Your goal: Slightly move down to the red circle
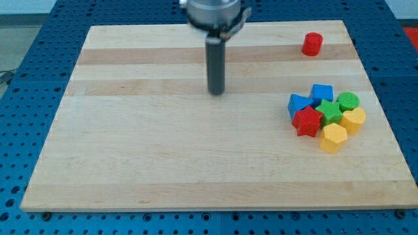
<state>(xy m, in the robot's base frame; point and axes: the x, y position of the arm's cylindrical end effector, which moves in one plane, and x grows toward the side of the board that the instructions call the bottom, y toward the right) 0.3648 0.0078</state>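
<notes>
The red circle block (312,44) stands alone near the view's top right of the wooden board (163,150). My tip (216,92) rests on the board near the top middle, well to the left of the red circle and a little lower in the view. It touches no block.
A tight cluster sits at the view's right: two blue blocks (300,104) (322,93), a red star (307,121), a green star (331,112), a green circle (349,101), and two yellow blocks (354,121) (333,138). The board's right edge lies just beyond the cluster.
</notes>
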